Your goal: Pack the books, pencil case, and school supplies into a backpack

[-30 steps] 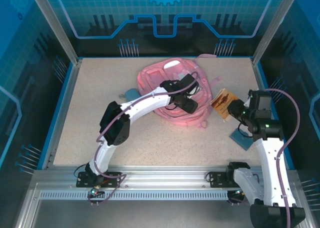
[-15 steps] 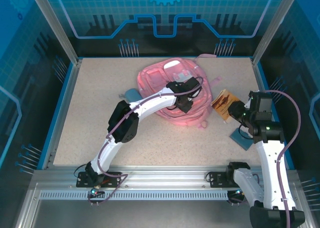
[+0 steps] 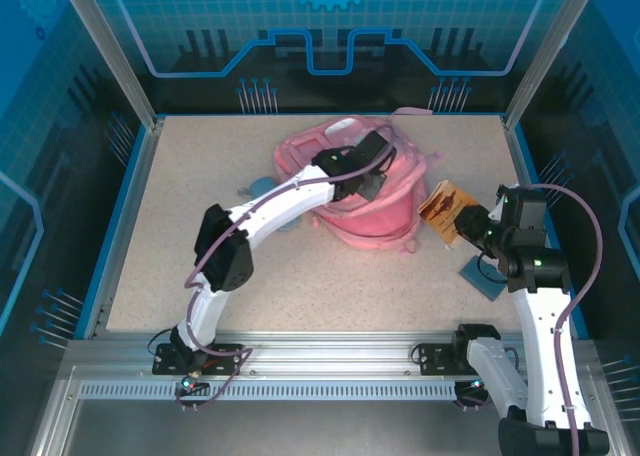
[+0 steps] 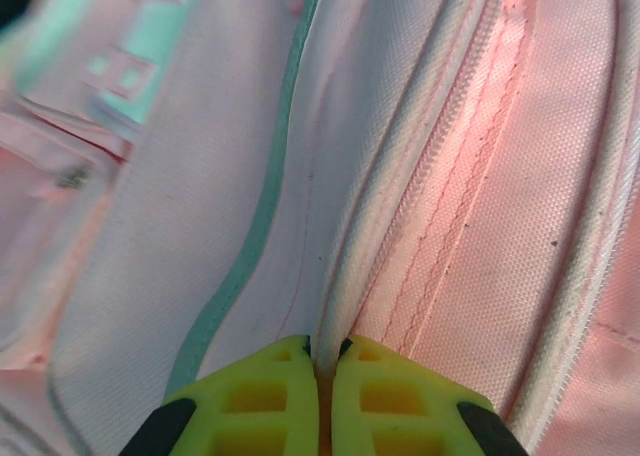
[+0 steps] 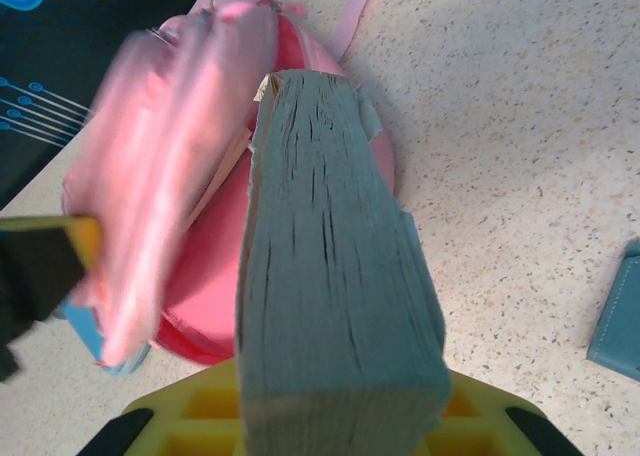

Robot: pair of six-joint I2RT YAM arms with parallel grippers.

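You see the backpack (image 5: pixel 160 156) blurred in the right wrist view, and the left arm (image 3: pixel 270 211) hides most of the pencil case (image 3: pixel 262 187).

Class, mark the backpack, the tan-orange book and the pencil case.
backpack (image 3: pixel 385 219): top view, lower front panel.
tan-orange book (image 3: pixel 443 200): top view, its cover.
pencil case (image 3: pixel 261 188): top view, end left of backpack.

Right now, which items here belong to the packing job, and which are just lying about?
Job: backpack, pinched by left gripper; tan-orange book in right gripper; blue book; pencil case.
Just there: table; frame rail.
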